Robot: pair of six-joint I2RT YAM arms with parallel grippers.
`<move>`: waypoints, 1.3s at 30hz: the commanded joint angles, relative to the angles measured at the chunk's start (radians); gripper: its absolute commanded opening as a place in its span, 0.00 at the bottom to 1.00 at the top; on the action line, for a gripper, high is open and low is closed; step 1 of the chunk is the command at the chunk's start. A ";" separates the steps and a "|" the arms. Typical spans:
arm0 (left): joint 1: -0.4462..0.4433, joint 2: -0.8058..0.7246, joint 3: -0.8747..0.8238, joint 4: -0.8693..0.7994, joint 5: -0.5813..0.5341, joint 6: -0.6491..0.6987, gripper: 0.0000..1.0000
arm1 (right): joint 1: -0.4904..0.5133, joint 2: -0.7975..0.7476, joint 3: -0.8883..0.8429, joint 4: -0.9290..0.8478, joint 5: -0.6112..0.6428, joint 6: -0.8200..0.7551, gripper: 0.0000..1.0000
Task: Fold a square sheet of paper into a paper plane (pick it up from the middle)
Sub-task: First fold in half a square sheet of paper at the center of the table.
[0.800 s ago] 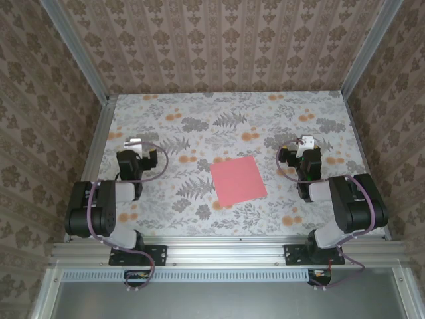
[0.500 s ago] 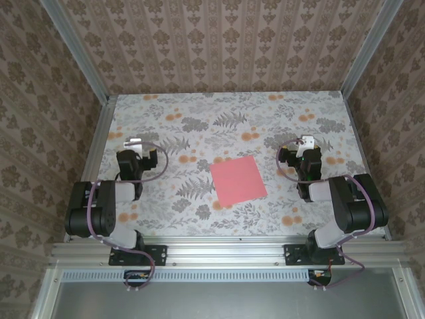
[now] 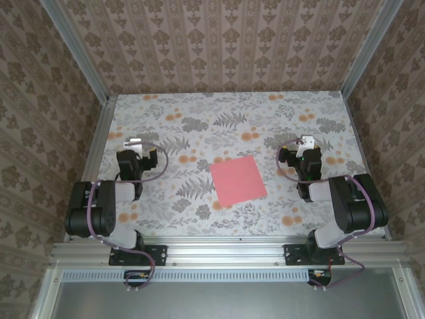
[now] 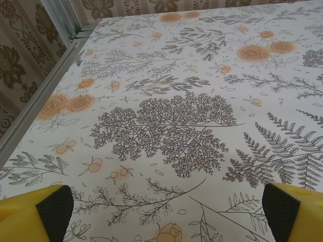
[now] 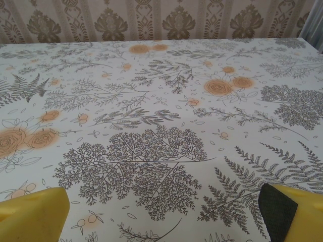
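The square sheet of paper [image 3: 238, 181], pink-red, lies flat on the flower-print table [image 3: 219, 119], slightly turned, midway between the two arms. It shows no crease, so it has no paper plane shape. My left gripper [image 3: 133, 143] rests folded back at the table's left, well clear of the sheet. In the left wrist view the left gripper [image 4: 169, 212] is open, yellow fingers [image 4: 50, 209] wide apart over bare tabletop. My right gripper [image 3: 307, 141] sits on the right side, likewise apart from the sheet. In the right wrist view the right gripper [image 5: 166, 212] is open with nothing between its fingers [image 5: 285, 209].
Patterned walls enclose the table on the left, back and right. Aluminium posts stand at the back corners, and a metal rail [image 4: 40, 98] runs along the left edge. Both arm bases [image 3: 136, 252] are bolted to the near rail.
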 commanded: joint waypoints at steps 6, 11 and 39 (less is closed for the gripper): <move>-0.011 -0.083 0.231 -0.440 -0.107 -0.033 1.00 | 0.074 -0.105 -0.037 0.022 0.178 -0.029 1.00; -0.015 -0.134 0.365 -0.664 -0.126 -0.079 1.00 | 0.175 -0.273 0.037 -0.218 0.389 -0.061 1.00; -0.262 -0.164 0.522 -1.174 0.163 -0.462 1.00 | 0.717 0.131 0.791 -1.649 0.166 0.547 1.00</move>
